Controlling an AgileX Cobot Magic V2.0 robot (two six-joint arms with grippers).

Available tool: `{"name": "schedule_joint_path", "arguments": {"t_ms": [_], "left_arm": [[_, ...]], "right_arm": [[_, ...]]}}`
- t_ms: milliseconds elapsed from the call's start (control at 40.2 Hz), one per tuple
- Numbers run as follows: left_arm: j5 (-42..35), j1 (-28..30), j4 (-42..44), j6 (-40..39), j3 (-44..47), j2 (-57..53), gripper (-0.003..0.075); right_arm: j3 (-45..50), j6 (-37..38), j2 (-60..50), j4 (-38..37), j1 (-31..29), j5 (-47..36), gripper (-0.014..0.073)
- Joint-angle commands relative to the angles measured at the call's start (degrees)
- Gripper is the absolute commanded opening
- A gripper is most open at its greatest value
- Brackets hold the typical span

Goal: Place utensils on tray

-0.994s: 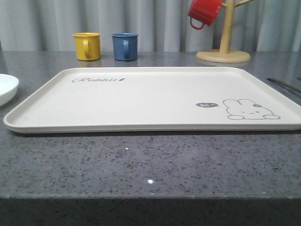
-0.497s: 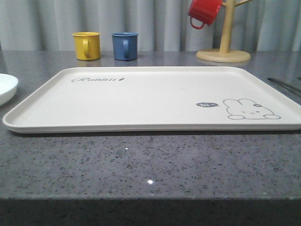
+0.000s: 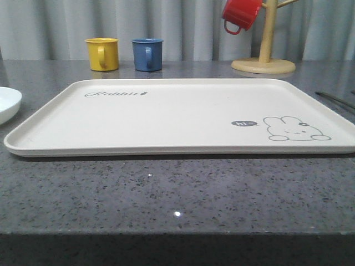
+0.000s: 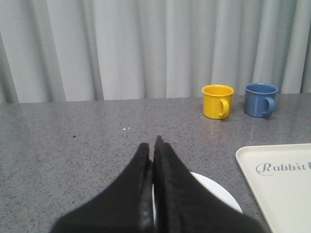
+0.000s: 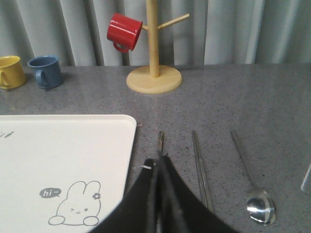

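A bare tray, cream with a rabbit drawing, spans the middle of the front frame with nothing yet laid on it. At the far left edge of that frame a white plate sits just beside the tray's left rim, on the grey counter.

In the right wrist frame, the chopsticks and the spoon lie side by side on the counter in the lower right, apart from the tray's corner; a fork handle pokes out at centre, just above the right gripper, whose black fingers are pressed together with nothing between them. In the left wrist frame, the left gripper is likewise pressed shut and empty, low in the frame, with the plate partly hidden beneath it.

The task looks to be at its opening step, with no piece picked up. The next move likely calls for spreading a pair of fingers and lowering them around the fork handle or the plate's rim.

Yellow and blue mugs stand at upper left of the front frame; a red mug hangs on a wooden stand at upper right.
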Motion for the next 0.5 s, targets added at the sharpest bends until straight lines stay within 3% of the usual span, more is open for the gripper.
{"name": "schedule_joint_path", "arguments": {"t_ms": [0, 75, 124, 174, 249, 323, 398, 472], "left_arm": [[-5.65, 0.23, 0.00, -0.46, -2.28, 1.67, -0.0017], [-5.65, 0.23, 0.00, -0.46, -2.28, 1.67, -0.0003], [-5.65, 0.23, 0.00, -0.46, -2.28, 1.67, 0.0062], [-5.55, 0.23, 0.00, -0.46, -2.28, 1.67, 0.0169], [-5.55, 0.23, -1.42, -0.46, -2.28, 1.67, 0.0433], [-5.55, 0.23, -3.25, -0.46, -2.28, 1.67, 0.0629], [-5.55, 0.23, -3.25, -0.46, -2.28, 1.67, 0.0707], [-6.09, 0.23, -3.25, -0.46, -2.28, 1.67, 0.0682]], "right_arm": [[-2.44, -0.54, 2.78, 0.08, -0.48, -5.43, -0.0069], [-2.44, -0.54, 2.71, 0.08, -0.48, -5.36, -0.0051], [-2.44, -0.54, 2.66, 0.08, -0.48, -5.36, 0.0005], [-2.44, -0.54, 2.66, 0.08, -0.48, -5.36, 0.0088], [-2.44, -0.54, 2.66, 0.08, -0.48, -5.41, 0.0253], [-2.44, -0.54, 2.66, 0.08, -0.48, -5.36, 0.0419], [-2.44, -0.54, 2.66, 0.08, -0.48, -5.36, 0.0542], [-2.44, -0.54, 2.66, 0.08, -0.48, -5.22, 0.0623]]}}
